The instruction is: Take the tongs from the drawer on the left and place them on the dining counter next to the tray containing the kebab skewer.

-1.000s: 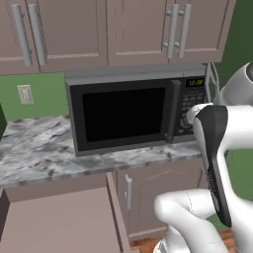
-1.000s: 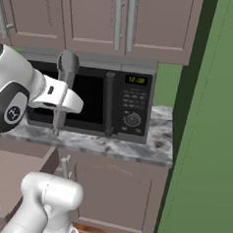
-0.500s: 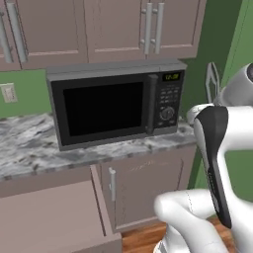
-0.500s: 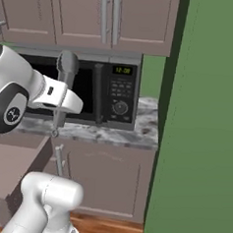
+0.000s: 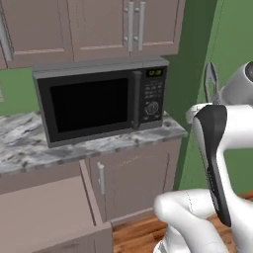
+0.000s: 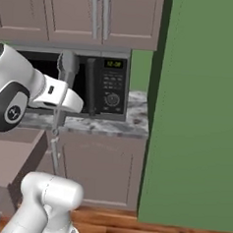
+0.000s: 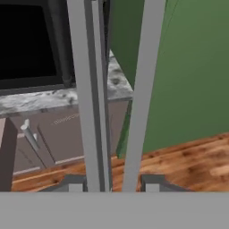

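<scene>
Holding the tongs (image 7: pixel 96 89) pinched in our claw (image 7: pixel 111 181), we see their long arms run straight up the middle of the hand frame; the drawer (image 5: pixel 44 217) sits open at lower left; we judge the dining desk lies elsewhere.

One pair of tongs (image 7: pixel 94 89), two long grey arms. One drawer (image 5: pixel 47 212), standing open. One black microwave (image 5: pixel 101 99). One marble counter (image 5: pixel 74 146). Three upper cabinet doors above the microwave, each with one vertical bar handle (image 5: pixel 130 19). One lower cabinet door (image 5: pixel 136 178), one vertical handle (image 5: pixel 102 179). One green wall panel (image 6: pixel 202 109). One wooden floor (image 6: pixel 155 229).
</scene>
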Motion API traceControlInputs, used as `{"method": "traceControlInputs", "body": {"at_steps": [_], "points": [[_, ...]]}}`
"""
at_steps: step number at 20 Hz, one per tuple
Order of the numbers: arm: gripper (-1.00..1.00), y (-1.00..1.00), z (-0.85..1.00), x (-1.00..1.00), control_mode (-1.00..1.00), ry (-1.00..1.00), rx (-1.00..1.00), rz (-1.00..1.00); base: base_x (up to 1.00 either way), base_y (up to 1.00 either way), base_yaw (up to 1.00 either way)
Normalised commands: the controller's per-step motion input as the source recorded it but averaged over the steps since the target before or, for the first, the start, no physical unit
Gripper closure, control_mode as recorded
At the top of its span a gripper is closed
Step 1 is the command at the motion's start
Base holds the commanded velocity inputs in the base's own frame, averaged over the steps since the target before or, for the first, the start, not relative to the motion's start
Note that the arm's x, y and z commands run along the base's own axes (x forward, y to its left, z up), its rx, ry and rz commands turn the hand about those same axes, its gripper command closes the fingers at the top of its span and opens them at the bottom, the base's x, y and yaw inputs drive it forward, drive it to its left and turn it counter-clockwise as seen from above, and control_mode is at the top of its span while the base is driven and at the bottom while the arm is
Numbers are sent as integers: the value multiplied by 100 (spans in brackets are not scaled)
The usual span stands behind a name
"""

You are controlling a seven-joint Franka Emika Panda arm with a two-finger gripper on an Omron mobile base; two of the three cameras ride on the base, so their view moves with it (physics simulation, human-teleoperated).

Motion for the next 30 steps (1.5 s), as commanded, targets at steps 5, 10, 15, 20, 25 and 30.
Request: {"method": "traceControlInputs", "body": {"at_steps": [5,10,15,20,25,30], "points": [[100,0,0,0,100,0,0,0,-82,-14,-29],[100,0,0,0,100,0,0,0,-57,-33,-47],[100,0,0,0,100,0,0,0,-19,-44,-71],[100,0,0,0,100,0,0,0,-19,-26,-83],[100,0,0,0,100,0,0,0,-22,-19,-84],[100,0,0,0,100,0,0,0,-14,-5,-71]]}}
